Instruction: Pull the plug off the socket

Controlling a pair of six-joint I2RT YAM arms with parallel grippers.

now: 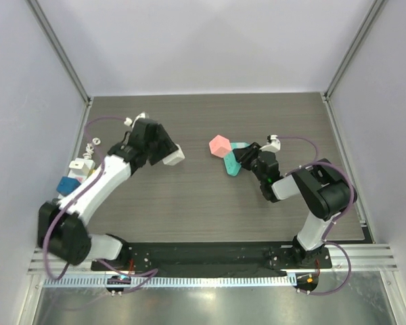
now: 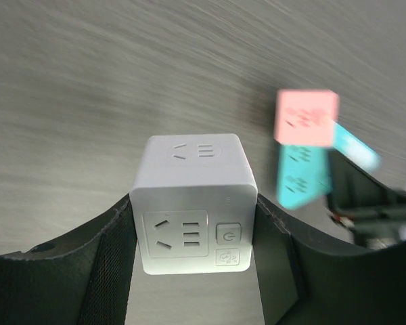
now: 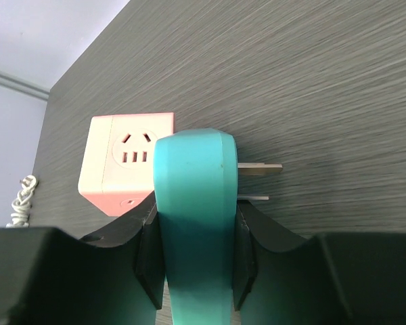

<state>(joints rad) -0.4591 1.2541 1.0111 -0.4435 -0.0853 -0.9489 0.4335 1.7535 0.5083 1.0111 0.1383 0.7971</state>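
My left gripper (image 1: pixel 164 152) is shut on a white socket cube (image 1: pixel 173 156), whose sides its pads press in the left wrist view (image 2: pixel 193 203). My right gripper (image 1: pixel 247 158) is shut on a teal plug (image 1: pixel 232 164). In the right wrist view the teal plug (image 3: pixel 196 210) stands between the pads, and its two metal prongs (image 3: pixel 260 168) stick out bare to the right, in no socket. A pink socket cube (image 1: pixel 219 145) is joined to the left side of the plug, off the table, also seen in the right wrist view (image 3: pixel 125 162) and the left wrist view (image 2: pixel 306 116).
Loose items lie along the table's left edge: a white coiled cable (image 1: pixel 92 145), a white and yellow adapter (image 1: pixel 78 166) and a blue block (image 1: pixel 68 185). White walls enclose the table on the left, back and right.
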